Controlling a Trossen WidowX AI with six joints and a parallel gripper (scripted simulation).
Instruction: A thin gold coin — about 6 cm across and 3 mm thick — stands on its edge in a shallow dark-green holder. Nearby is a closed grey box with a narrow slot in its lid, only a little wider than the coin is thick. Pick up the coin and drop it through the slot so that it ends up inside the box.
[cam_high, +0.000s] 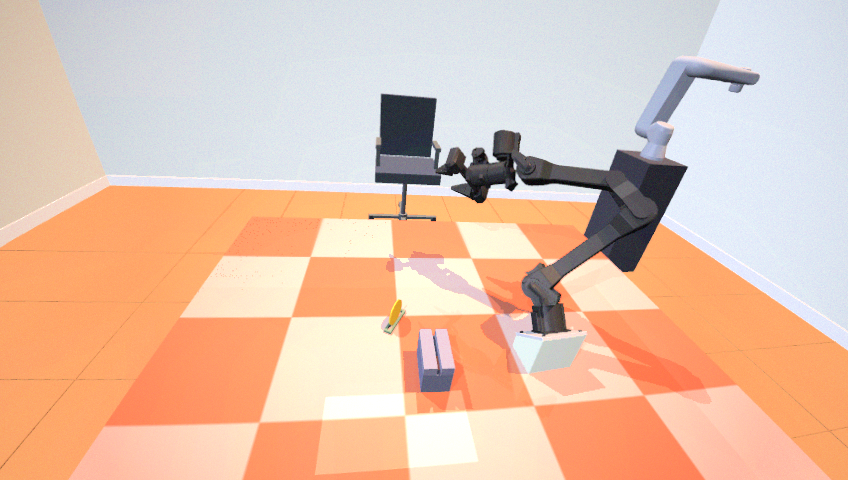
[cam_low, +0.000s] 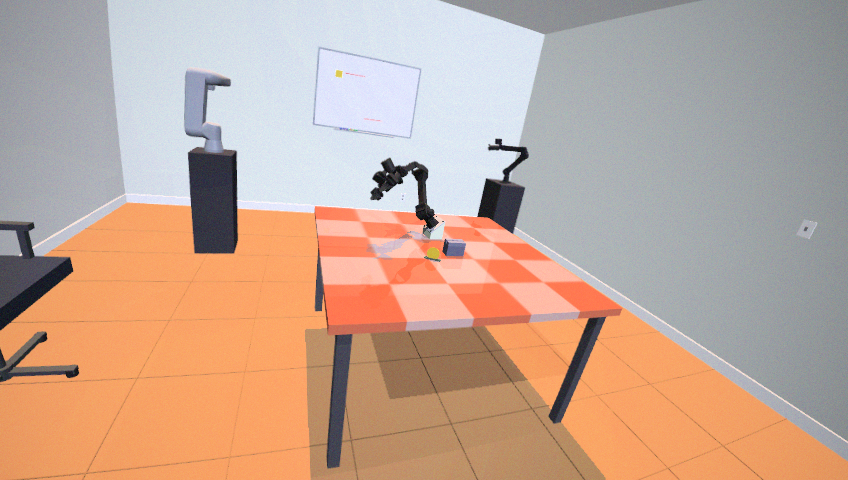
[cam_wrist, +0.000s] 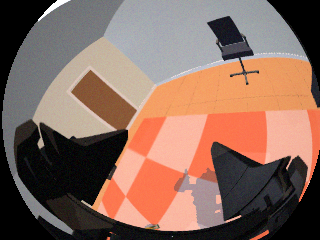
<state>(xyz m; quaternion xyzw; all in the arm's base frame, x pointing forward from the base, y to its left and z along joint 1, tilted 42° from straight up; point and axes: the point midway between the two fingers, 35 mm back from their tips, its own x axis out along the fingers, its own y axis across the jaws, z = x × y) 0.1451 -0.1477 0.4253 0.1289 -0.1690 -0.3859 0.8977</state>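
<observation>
Gripper (cam_high: 455, 175) stands raised high above the checkered table (cam_low: 368, 309), jaws spread nearly to full width with nothing between them; I read this as a ready posture before any descent. On the wrist view both fingers frame table surface, with floor, walls and a chair beyond. I note the gold coin (cam_high: 395, 310) upright on its edge in the dark-green holder (cam_high: 390, 326), which keeps both faces exposed for a pinch. Just beside it sits the grey box (cam_high: 436, 359), its slot (cam_high: 436, 350) facing up. Coin and box lie well apart from the gripper. I judge the pick-up not yet begun.
</observation>
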